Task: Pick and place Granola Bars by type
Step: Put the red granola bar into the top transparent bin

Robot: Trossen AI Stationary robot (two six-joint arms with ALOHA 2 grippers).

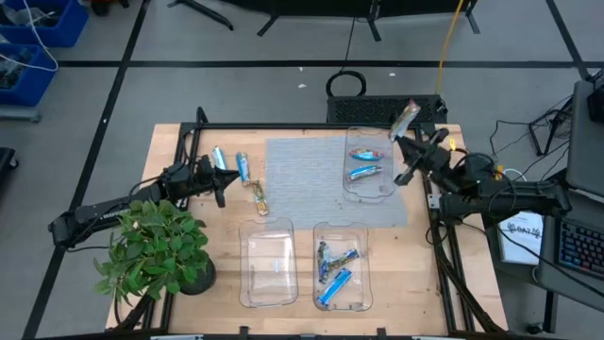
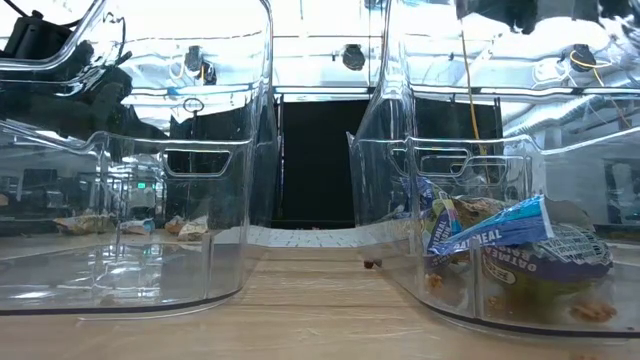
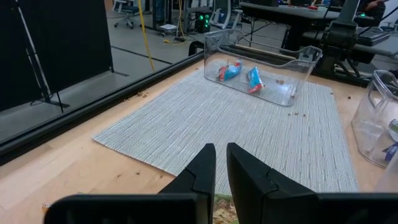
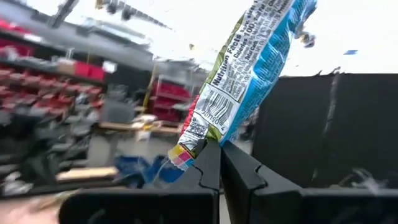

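My right gripper [image 1: 400, 138] is raised beside the far clear tray [image 1: 382, 192] and is shut on a blue-and-white granola bar [image 1: 406, 117]. That tray holds two red-and-blue bars [image 1: 364, 162]. My left gripper [image 1: 221, 181] hovers slightly open and low over the table's left part; its fingers [image 3: 205, 167] point toward the grey mat [image 3: 249, 130]. Three loose bars lie flat on the wood near it: two blue ones [image 1: 231, 162] and a tan-gold one [image 1: 258, 197]. The near right tray [image 1: 362, 300] holds several bars [image 2: 500, 240]. My right gripper pinches the blue bar by one crimped end [image 4: 194, 144] between its two fingers [image 4: 244, 169]. The bar [image 4: 249, 62] sticks out past the fingertips, lengthwise and slightly tilted. It is lifted clear of the table and the trays.
An empty clear tray [image 1: 247, 293] sits at the near edge, left of the filled one. A potted green plant [image 1: 156, 250] stands at the near left corner under the left arm. A black frame rail [image 1: 283, 127] runs along the table's far edge.
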